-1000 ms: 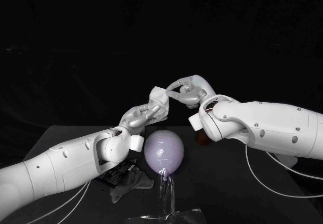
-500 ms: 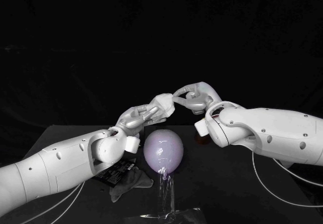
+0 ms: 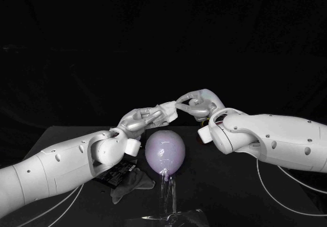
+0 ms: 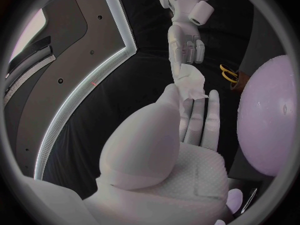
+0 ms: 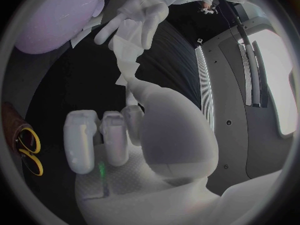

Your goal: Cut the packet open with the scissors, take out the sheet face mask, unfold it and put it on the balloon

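Against the frame one second earlier, we noted that the right hand (image 3: pixel 196 104) had come down and slightly to the right. The sheet face mask (image 3: pixel 167 111) was a short bunched strip. Both hands held it: the right pinched one end at its fingertips, and the left gripped the other end between thumb and fingers. The mask hung between the hands, above the balloon (image 3: pixel 166 151) and apart from it; the balloon stayed below both hands. We could not tell how far the mask was unfolded. The packet (image 3: pixel 117 174) lay partly hidden under the left forearm. The scissors (image 5: pixel 28 154) showed yellow handles beside the right hand's fingers, blades indistinct.
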`<control>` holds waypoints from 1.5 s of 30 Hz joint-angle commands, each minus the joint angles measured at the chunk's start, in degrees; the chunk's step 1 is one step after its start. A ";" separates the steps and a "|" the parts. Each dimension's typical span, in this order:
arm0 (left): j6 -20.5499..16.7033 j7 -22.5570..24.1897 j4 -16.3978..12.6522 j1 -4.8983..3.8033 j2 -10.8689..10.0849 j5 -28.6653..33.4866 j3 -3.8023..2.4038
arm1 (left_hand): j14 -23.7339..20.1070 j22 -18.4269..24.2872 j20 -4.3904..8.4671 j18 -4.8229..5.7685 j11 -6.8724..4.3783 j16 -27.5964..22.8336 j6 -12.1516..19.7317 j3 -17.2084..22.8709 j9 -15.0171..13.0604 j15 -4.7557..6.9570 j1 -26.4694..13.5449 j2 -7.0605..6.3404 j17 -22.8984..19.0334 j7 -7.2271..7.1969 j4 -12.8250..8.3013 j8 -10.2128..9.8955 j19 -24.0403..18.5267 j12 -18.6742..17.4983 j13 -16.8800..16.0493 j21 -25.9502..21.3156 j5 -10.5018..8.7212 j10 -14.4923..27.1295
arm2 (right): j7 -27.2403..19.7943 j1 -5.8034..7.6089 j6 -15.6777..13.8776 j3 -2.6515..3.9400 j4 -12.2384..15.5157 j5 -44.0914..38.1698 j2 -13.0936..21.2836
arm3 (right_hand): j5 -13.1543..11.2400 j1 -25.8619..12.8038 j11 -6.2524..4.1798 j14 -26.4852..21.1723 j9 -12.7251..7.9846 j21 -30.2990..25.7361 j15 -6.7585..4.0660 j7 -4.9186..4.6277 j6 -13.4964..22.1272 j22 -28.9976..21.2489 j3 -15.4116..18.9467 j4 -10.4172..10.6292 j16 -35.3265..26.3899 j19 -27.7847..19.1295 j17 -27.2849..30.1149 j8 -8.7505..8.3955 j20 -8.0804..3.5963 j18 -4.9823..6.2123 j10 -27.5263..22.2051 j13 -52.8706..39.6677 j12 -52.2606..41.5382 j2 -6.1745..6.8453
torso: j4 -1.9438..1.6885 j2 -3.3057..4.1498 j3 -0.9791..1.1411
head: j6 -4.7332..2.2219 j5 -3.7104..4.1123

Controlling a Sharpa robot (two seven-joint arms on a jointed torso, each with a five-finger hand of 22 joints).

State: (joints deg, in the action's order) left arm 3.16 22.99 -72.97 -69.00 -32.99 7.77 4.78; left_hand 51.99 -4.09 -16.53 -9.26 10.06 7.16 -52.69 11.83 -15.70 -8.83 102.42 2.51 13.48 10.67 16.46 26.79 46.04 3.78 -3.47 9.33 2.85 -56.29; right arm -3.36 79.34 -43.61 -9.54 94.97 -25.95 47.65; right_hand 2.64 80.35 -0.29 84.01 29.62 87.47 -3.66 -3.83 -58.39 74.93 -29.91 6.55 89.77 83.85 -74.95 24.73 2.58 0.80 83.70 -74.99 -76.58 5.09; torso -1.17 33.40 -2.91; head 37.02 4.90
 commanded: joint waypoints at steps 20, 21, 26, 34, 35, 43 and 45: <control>5.89 -1.58 -0.74 -0.05 -1.55 1.66 -0.07 | 2.58 -0.13 0.55 -1.21 0.67 -1.61 1.87 25.35 -5.02 -0.28 -13.71 -8.15 -1.12 1.70 -7.52 2.38 3.21 -0.15 -0.09 2.32 0.02 1.49 | 0.57 -1.45 7.43 -0.85 -3.41 1.72 2.83 | 0.15 -7.41 4.67 3.41 -2.15 -15.79 3.85 -5.69 12.63 9.42 4.46 3.32 -4.21 -2.91 -7.18 -9.57 3.09 2.99 -13.41 9.93 29.78 2.00 | 0.03 -0.03 0.00 | 1.03 1.23; 5.79 -1.65 -0.80 -0.05 -1.66 1.67 -0.07 | 2.52 -0.07 0.50 -1.19 0.70 -1.71 1.97 25.57 -5.11 -0.31 -13.96 -8.14 -1.20 1.73 -7.71 2.46 3.06 -0.18 -0.08 2.22 0.01 1.51 | 0.51 -1.48 7.31 -0.87 -3.61 1.15 3.05 | 0.15 -7.41 4.67 3.41 -2.15 -15.79 3.85 -5.69 12.63 9.42 4.46 3.32 -4.21 -2.91 -7.18 -9.57 3.09 2.99 -13.41 9.93 29.78 2.00 | 0.03 -0.02 0.01 | 1.07 1.26; 4.86 -2.44 -1.15 -0.05 -2.12 1.30 -0.05 | 2.60 0.23 0.13 -1.02 0.63 -1.98 2.54 26.60 -5.55 -0.32 -15.34 -7.95 -1.45 1.65 -8.34 2.88 1.90 -0.09 -0.11 1.46 0.00 1.07 | -1.23 -1.62 5.43 -0.92 -3.21 -4.50 4.18 | 0.35 -6.01 3.58 4.10 -1.45 -13.24 3.13 -4.44 7.97 10.19 4.39 2.52 -3.19 -1.51 -8.96 -7.53 3.07 2.63 -10.19 7.24 24.13 1.04 | 0.04 0.00 0.05 | 1.24 1.45; 2.62 -4.75 -1.95 -0.05 -2.68 0.16 -0.04 | 4.41 0.05 0.26 -1.25 -0.42 -1.44 3.54 27.48 -6.26 0.49 -16.85 -7.54 -1.41 1.14 -9.08 3.50 2.57 1.02 -0.34 1.70 0.01 -4.02 | -2.48 -1.85 3.13 -0.92 0.76 -18.25 4.30 | 0.42 -5.60 2.64 5.72 -2.29 -5.65 2.17 -3.32 5.17 12.61 4.79 1.78 -0.35 2.39 -13.96 -8.12 2.15 1.01 -2.86 -1.58 8.67 0.79 | 0.01 0.04 0.12 | 1.63 1.64; 2.48 -4.88 -2.06 -0.05 -2.74 -0.01 -0.04 | 4.84 0.04 0.30 -1.24 -0.81 -1.30 3.63 27.56 -6.43 0.75 -17.10 -7.42 -1.39 1.01 -9.26 3.69 2.68 1.54 -0.42 1.74 0.00 -5.81 | -2.38 -1.92 3.10 -0.92 1.15 -19.11 4.12 | 0.44 -5.69 2.63 5.77 -2.38 -5.47 2.17 -3.31 5.03 12.68 4.87 1.82 -0.25 2.48 -14.13 -8.23 2.13 0.97 -2.66 -1.90 8.16 0.81 | 0.00 0.05 0.15 | 1.62 1.63; 1.53 -5.30 -2.85 -0.05 -3.11 -0.77 -0.03 | 3.84 0.20 0.13 -1.07 -0.74 -2.23 4.30 28.48 -7.15 0.49 -18.01 -7.36 -1.89 0.78 -9.90 4.49 1.97 0.00 -0.03 1.27 -0.01 -5.86 | -1.32 -2.32 2.60 -0.91 2.86 -22.19 1.99 | 0.49 -6.45 2.98 5.80 -3.29 -5.22 2.40 -3.76 5.66 12.79 5.61 2.18 -0.17 2.61 -14.28 -9.83 2.20 0.91 -2.26 -2.89 6.64 1.41 | -0.04 0.06 0.01 | 1.83 1.67; 1.28 -5.30 -3.06 -0.05 -3.22 -0.86 -0.02 | 3.42 0.19 0.10 -1.06 -0.44 -2.58 4.58 28.80 -7.43 0.27 -18.35 -7.37 -2.08 0.82 -10.07 4.84 1.83 -0.37 0.03 1.18 0.00 -4.65 | -0.89 -2.41 2.62 -0.91 2.89 -22.47 1.19 | 0.52 -6.55 3.10 5.82 -3.52 -5.17 2.50 -3.92 5.91 12.80 5.72 2.25 -0.14 2.63 -14.33 -10.26 2.26 0.90 -2.26 -2.97 6.52 1.50 | -0.05 0.03 -0.03 | 1.97 1.75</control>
State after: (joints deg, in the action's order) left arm 5.27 18.02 -75.72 -69.00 -36.23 7.62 4.83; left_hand 55.79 -3.95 -16.39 -9.81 9.43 4.91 -48.56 40.26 -21.53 -8.73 84.40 -4.85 11.45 11.46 6.47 31.26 48.10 3.60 -3.48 10.81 2.61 -61.58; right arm -4.45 77.02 -40.41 -10.47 97.77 -44.73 49.20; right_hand 2.79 74.10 2.43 84.03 26.15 82.00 -1.25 -7.62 -52.77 74.91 -24.58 8.70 89.43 83.93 -74.95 14.82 4.83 2.13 81.35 -75.09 -69.84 6.11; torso -1.20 33.44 -2.87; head 38.87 6.56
